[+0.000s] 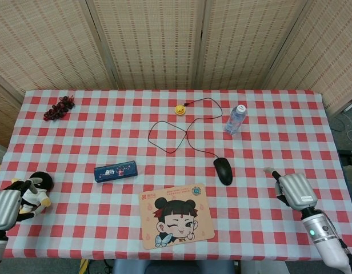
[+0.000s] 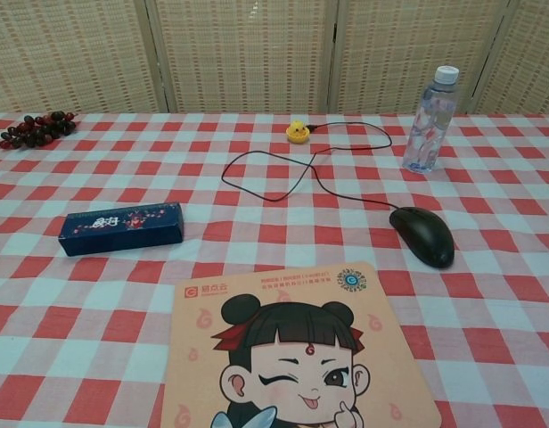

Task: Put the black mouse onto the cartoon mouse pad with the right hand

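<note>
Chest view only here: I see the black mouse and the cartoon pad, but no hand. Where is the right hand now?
Observer: In the head view the right hand is over the table's right side, right of the black mouse, not touching it.
Operator: Does it hold something?
Observer: Nothing shows in it.
Operator: And the left hand?
Observer: The left hand is at the table's left edge, above a small plush toy that your view does not show.
</note>
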Available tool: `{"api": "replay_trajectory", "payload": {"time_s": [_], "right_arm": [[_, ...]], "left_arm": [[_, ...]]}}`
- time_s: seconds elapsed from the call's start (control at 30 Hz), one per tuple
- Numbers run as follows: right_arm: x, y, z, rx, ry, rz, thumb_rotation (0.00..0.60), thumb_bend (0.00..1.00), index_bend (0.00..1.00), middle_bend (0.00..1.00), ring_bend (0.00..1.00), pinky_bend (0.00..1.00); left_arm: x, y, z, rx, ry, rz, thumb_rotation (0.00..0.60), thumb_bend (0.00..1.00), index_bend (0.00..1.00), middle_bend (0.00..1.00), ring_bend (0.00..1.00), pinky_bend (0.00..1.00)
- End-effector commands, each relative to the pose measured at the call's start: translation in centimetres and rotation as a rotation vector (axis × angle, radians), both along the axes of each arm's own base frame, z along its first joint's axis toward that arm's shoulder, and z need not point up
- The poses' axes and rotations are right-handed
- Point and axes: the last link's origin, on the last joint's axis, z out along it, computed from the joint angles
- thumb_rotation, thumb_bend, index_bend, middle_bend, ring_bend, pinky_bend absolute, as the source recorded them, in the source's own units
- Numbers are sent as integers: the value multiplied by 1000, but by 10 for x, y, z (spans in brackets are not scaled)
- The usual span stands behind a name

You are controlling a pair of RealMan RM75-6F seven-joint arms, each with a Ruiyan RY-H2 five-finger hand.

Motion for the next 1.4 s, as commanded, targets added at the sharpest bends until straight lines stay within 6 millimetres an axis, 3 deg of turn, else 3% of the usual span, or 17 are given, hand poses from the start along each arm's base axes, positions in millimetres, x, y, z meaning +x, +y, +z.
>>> {"api": "replay_trajectory", "payload": {"time_s": [0.03,0.7,1.4], "right_arm": [[3,-8,-15,45,10,-22,600,939,240,1000,1000,1000],[6,-33,-66,150,78,-84,600,976,208,1000,1000,1000],[20,-38,-93,199,69,-68,600,976,207,1000,1000,1000]], "left_arm": [[-1,0,0,-2,-1,3,600,93,384,504,373,533],[-1,1,0,-7,-1,11,600,93,384,504,373,533],[-3,1,3,2,-8,21,600,93,384,504,373,533]]}}
